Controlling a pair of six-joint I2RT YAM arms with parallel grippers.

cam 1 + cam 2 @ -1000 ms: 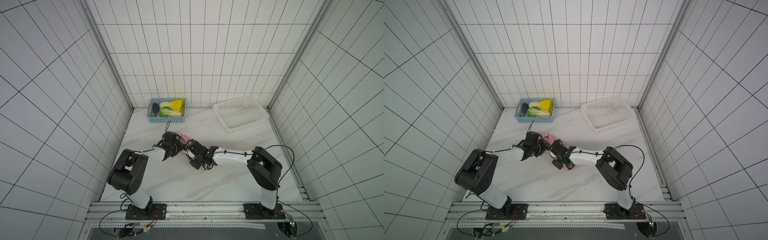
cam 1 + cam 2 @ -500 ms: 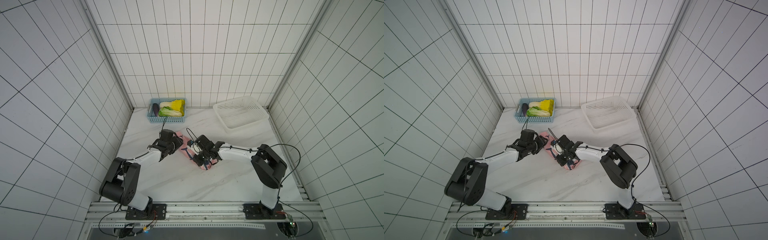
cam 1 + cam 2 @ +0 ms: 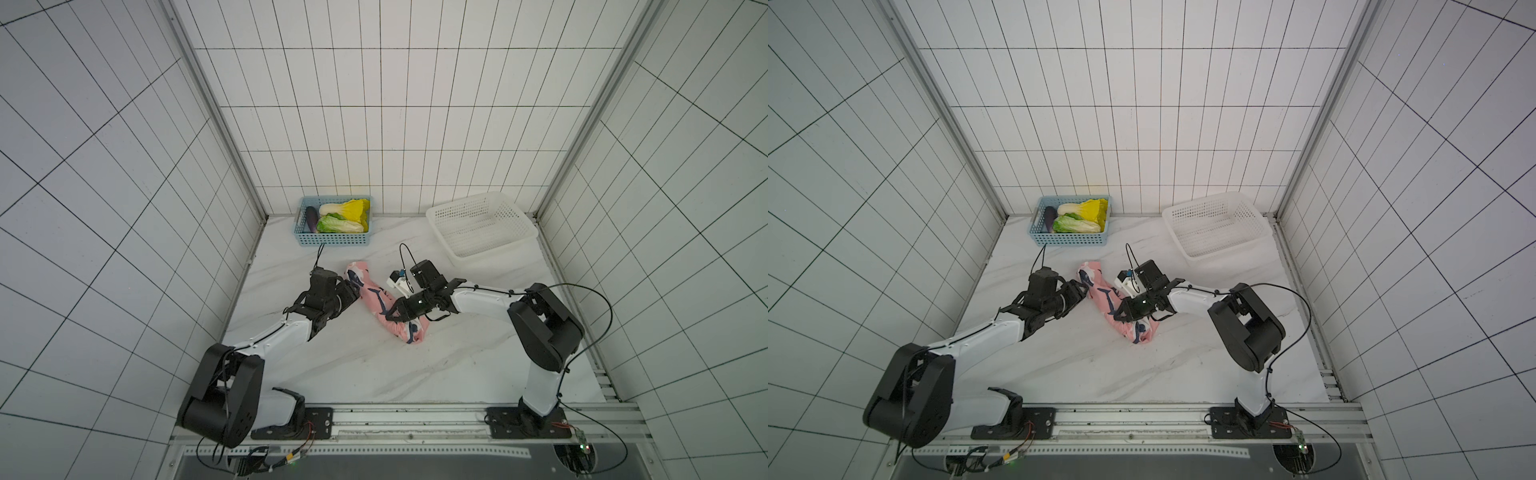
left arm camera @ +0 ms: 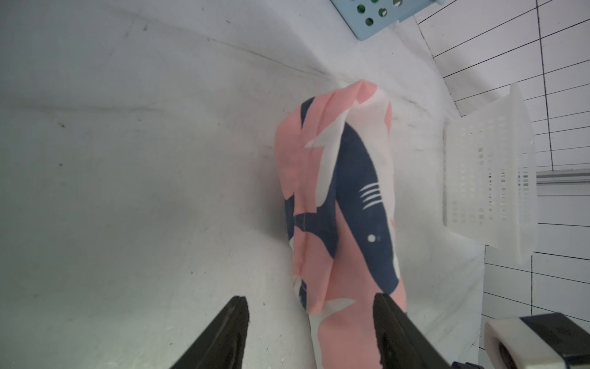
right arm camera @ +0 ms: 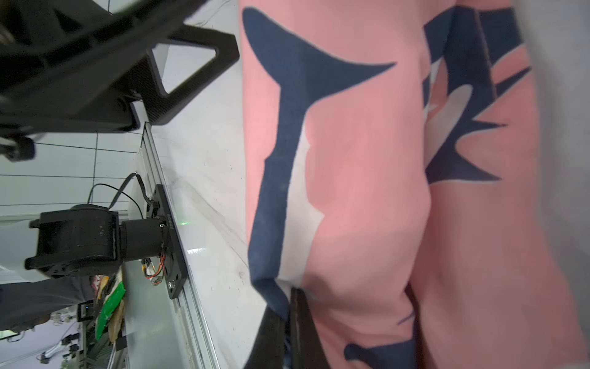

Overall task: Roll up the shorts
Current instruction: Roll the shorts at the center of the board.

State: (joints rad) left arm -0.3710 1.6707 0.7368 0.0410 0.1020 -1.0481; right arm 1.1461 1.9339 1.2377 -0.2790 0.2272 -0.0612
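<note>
Plainly, one shorts [image 3: 376, 299] — one blue basket [image 3: 334, 239], one white basket [image 3: 494, 249].

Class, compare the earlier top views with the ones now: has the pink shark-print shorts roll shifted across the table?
No. The shorts lie in the same spot as before, just in front of the blue basket, in both top views.

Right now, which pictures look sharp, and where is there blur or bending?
Both top views: sharp, evenly lit, though the wall tiles bow toward the edges. Left wrist view: the shorts slightly soft. Right wrist view: the shorts fill most of the frame, with a grey out-of-focus smear along one side.
</note>
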